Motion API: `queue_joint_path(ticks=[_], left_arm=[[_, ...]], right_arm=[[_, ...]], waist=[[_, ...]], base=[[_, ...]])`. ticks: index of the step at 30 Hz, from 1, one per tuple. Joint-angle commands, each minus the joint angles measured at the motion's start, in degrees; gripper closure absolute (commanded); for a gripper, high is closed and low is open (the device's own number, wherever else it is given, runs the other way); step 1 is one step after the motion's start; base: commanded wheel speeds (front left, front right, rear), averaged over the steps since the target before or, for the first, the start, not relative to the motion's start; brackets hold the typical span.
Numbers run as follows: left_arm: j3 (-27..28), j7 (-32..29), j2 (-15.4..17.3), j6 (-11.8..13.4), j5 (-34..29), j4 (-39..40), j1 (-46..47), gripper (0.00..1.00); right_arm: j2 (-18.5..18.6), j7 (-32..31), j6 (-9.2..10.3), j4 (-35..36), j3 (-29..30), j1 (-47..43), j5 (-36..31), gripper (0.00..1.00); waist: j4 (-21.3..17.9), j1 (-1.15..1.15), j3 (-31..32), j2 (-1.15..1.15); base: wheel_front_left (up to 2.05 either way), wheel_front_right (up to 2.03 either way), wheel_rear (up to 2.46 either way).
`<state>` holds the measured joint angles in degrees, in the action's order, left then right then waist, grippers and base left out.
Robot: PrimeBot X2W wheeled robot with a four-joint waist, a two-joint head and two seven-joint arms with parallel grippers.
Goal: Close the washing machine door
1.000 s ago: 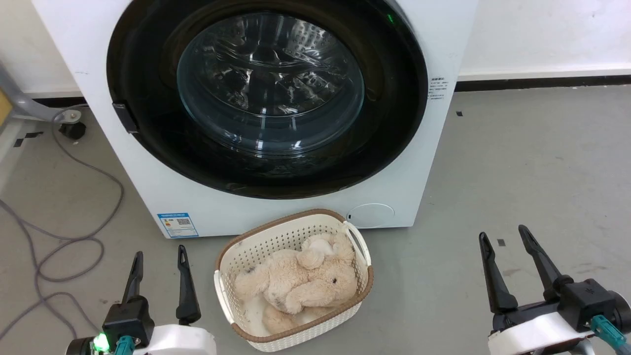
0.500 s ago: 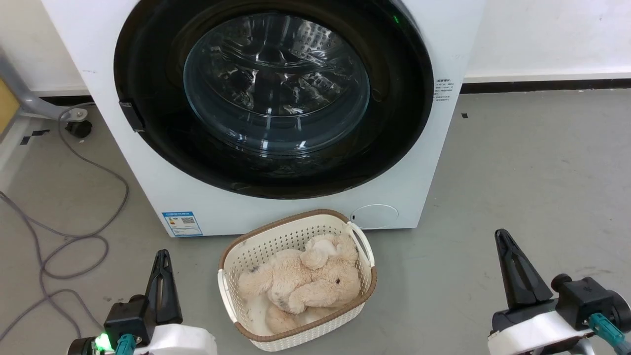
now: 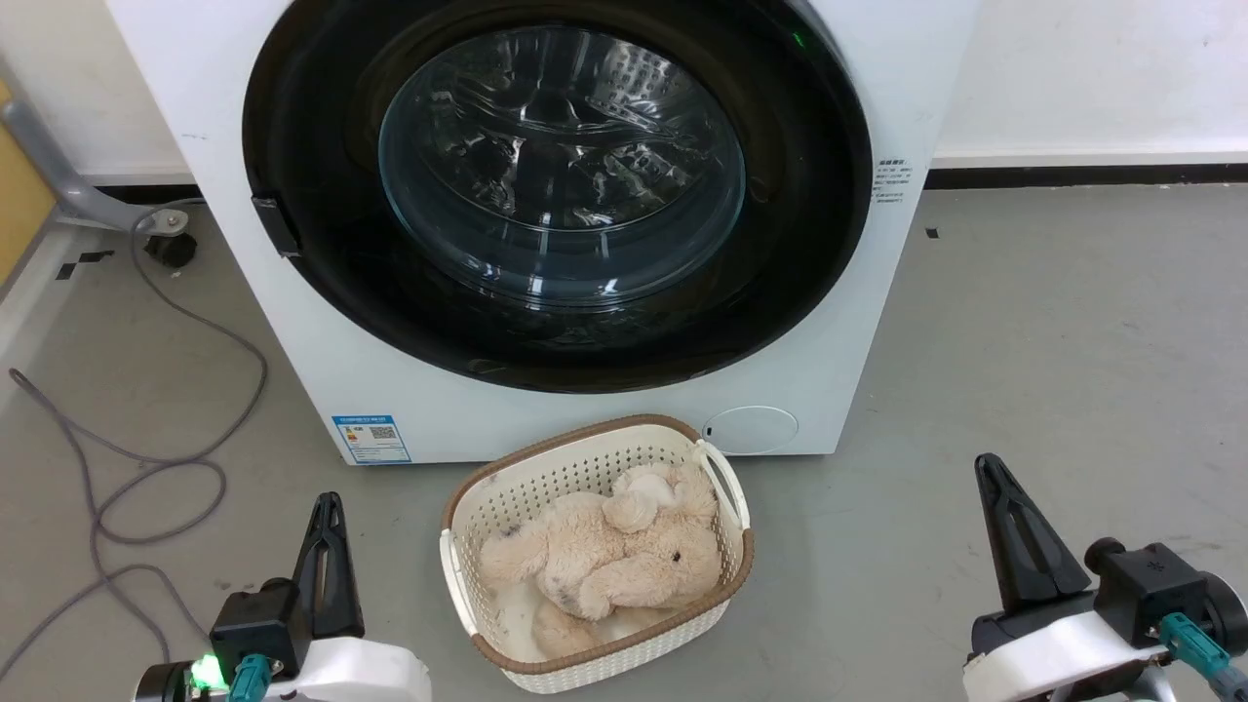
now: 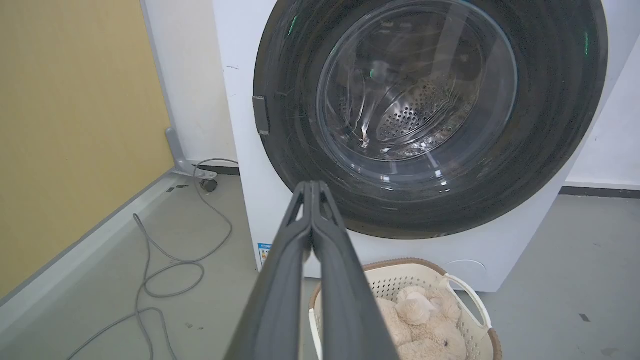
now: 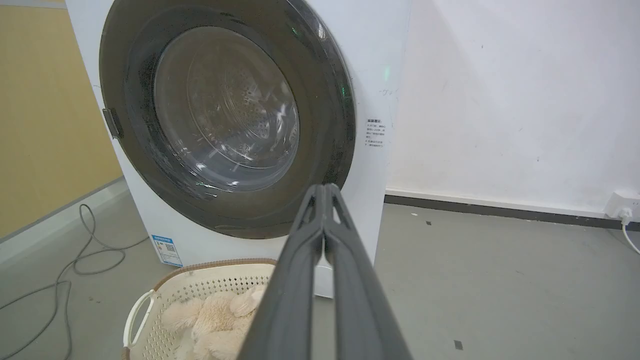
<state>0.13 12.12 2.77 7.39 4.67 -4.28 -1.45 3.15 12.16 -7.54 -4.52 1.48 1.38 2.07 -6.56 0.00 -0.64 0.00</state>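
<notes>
The washing machine [image 3: 585, 419] [image 4: 240, 125] [image 5: 375, 75] is a white box in front of me. Its round black door [image 3: 322, 263] [image 4: 555, 150] [image 5: 330, 125] with the clear glass bowl lies flat against the front, the steel drum showing through the glass. Low on the left, my left gripper [image 3: 329, 502] [image 4: 312, 185] hangs over the floor with its fingers pressed together and nothing between them. My right gripper [image 3: 988, 463] [image 5: 325, 187] stands likewise shut on nothing at the lower right. Both are well short of the machine.
A cream perforated basket [image 3: 507, 478] [image 4: 475, 295] [image 5: 210, 272] holding a beige plush toy [image 3: 609, 561] stands on the floor right before the machine. A grey cable [image 3: 175, 468] loops on the left floor near a yellow panel [image 4: 75, 125]. A wall socket [image 5: 622, 205] is far right.
Both grippers went from open to shut within the last second. The whole head view has shifted slightly, so the camera moved; the machine and basket stay put.
</notes>
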Motion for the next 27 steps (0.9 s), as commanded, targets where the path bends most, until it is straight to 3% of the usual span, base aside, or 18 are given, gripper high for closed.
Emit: queue_joint_path(ticks=[1, 27], left_arm=[[0.0, -0.4, 0.0, -0.3, -0.5, 0.3, 0.3, 1.00], [0.0, -3.3, 0.0, -2.0, -1.5, 1.3, 0.6, 1.00]], right_arm=[[-0.1, -0.4, 0.01, 0.4, -0.2, -0.3, -0.1, 1.00], [-0.1, -3.3, 0.02, 1.4, -0.5, -0.5, -0.6, 1.00]], waist=[[0.1, 0.00, 0.0, 0.00], [1.7, 0.00, 0.2, 0.00]], base=[[0.00, 0.00, 0.00], [0.00, 0.00, 0.00]])
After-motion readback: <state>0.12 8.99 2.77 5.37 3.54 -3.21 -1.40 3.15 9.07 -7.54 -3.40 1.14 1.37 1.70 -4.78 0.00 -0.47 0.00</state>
